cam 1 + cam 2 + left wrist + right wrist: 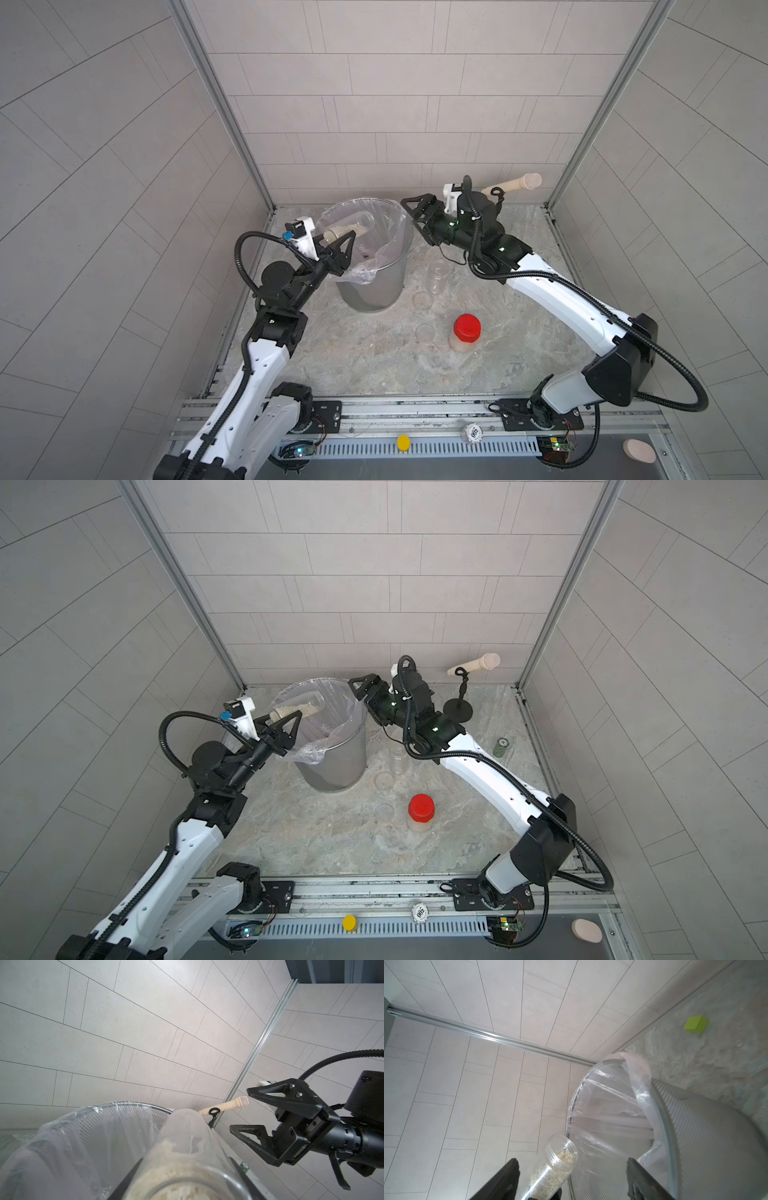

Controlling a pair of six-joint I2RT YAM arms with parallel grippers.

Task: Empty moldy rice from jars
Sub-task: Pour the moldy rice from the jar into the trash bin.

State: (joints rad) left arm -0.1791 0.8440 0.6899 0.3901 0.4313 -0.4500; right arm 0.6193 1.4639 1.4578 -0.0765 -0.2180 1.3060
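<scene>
Left claw (338, 237): we see it pinching the closed end of the held jar (353, 226), one finger on each side of the clear wall.
Right claw (240, 1109): spread wide and holding nothing, in the air just beside the rim of the bin (370, 282).
Held jar: lidless, lying almost level above the bin's opening, with its mouth pointing toward the right claw.
Rice (565, 1156): we find it spread along the held jar's lower side, reaching the mouth. Another portion sits in the red-lid jar (465, 334).
Bin: stands on the table (353, 365) between the two arms, with a clear liner (361, 272) folded over its rim. We cannot make out what lies inside.
Empty jar (437, 277): upright and open on the table, near the bin.
Lids (423, 300): two clear ones lie flat on the table, this lid by the empty jar, the other lid (424, 332) just beside the red-lid jar.
Red-lid jar: upright, closed, well apart from both claws.
Green cylinder (503, 746): upright on the table behind the right arm.
</scene>
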